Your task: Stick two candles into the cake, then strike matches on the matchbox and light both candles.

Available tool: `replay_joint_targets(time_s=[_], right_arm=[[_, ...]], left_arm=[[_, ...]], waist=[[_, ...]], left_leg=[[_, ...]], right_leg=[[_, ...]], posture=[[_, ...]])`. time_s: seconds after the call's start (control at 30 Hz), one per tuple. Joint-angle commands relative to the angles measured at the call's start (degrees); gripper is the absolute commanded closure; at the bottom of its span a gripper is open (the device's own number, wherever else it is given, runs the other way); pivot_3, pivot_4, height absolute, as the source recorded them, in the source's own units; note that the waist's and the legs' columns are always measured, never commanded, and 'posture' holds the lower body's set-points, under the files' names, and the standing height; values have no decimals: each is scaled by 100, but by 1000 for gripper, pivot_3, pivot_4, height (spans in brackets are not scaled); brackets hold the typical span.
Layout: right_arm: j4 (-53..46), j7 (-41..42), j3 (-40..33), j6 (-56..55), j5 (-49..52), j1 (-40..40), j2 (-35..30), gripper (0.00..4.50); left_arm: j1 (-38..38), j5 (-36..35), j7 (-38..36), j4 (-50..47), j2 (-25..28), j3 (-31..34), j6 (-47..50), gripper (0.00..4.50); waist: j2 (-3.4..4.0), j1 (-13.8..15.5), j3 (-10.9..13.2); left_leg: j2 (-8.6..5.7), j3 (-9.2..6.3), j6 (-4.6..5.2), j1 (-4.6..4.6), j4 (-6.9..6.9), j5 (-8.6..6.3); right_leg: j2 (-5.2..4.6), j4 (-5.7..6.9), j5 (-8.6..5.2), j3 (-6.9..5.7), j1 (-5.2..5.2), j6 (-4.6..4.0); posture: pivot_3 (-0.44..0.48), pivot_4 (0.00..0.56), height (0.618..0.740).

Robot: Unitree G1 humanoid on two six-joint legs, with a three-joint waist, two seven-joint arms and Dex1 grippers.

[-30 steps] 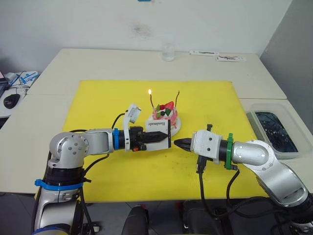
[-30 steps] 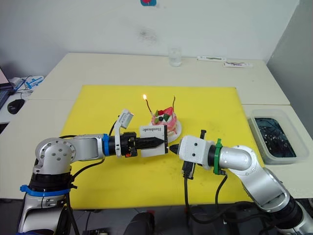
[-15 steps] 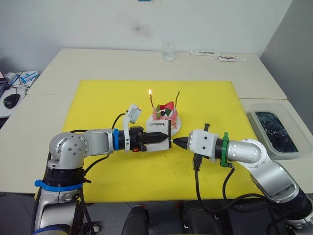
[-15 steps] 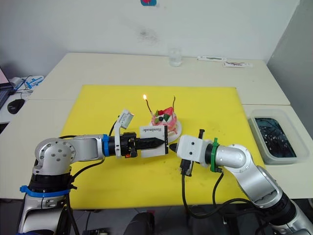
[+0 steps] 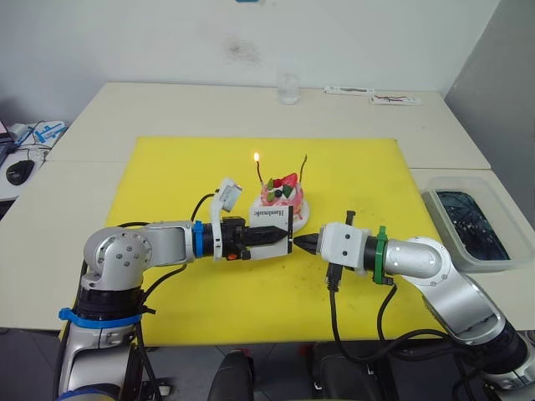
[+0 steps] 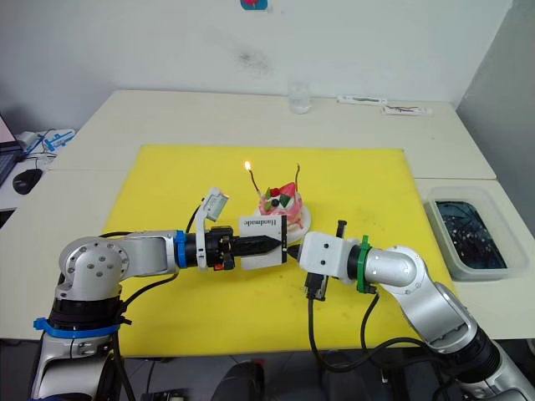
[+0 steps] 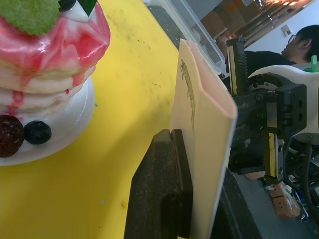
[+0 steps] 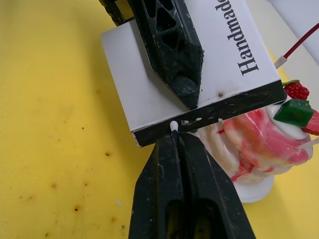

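Right wrist view shows the right gripper (image 8: 174,133) with fingers pinched together on a match (image 8: 174,126), whose pale head touches the black striking strip of the matchbox (image 8: 189,64); the left gripper (image 5: 282,236) has its fingers clamped on that box's two faces, holding it on edge just in front of the cake (image 5: 281,195). On the cake, one candle (image 5: 258,171) burns on the left arm's side, while the other candle (image 5: 303,171) looks unlit. To strike well, I judge the head should stay pressed on the strip and be drawn quickly along its length, away from the cake, with the box held rigid. The yellow mat (image 5: 159,171) lies open in front of the cake and to both sides; the flame and plate (image 5: 298,214) behind the box are the close hazards
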Motion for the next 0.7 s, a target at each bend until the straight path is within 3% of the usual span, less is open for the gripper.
replay_joint_targets(time_s=[0.03, 0.27, 0.37, 0.47, 0.7], right_arm=[[3, -44, 9, -112, -122, -45, 45, 4474], [204, 109, 235, -231, -266, 158, 23, 4474], [18, 289, 175, -180, -161, 271, -78, 4474], [-297, 330, -124, 50, 60, 300, -84, 4474], [-475, 253, -504, 329, 224, 443, -179, 4474]], left_arm=[[-13, -297, -66, -235, -118, 94, 74, 4500], [-482, -1119, 427, -212, -326, 596, 345, 4500], [-1122, -1777, 755, 8, 11, 981, 337, 4500], [-1511, -1815, 656, 178, 690, 1150, 396, 4500], [-853, -1390, 203, -331, 1310, 817, 254, 4500]], waist=[[0, 0, 0], [-1, 1, 0], [-4, 29, 2], [-2, -18, 2], [-3, -17, 2]], left_leg=[[0, 0, 0, 0, 0, 0], [0, -2, 0, -1, 1, 0], [0, -8, 0, -6, 4, 0], [-1, -3, 0, -1, 2, 0], [0, -5, -1, -1, -2, 0]], right_leg=[[0, 0, 0, 0, 0, 0], [0, 0, 1, -1, 0, 1], [0, 1, 2, -6, -1, 3], [1, 2, 2, -1, -1, 4], [0, 1, -1, -4, -1, 0]], posture=[[0, 150, 740], [0, 150, 740], [0, 150, 740], [0, 150, 740], [0, 150, 740]])
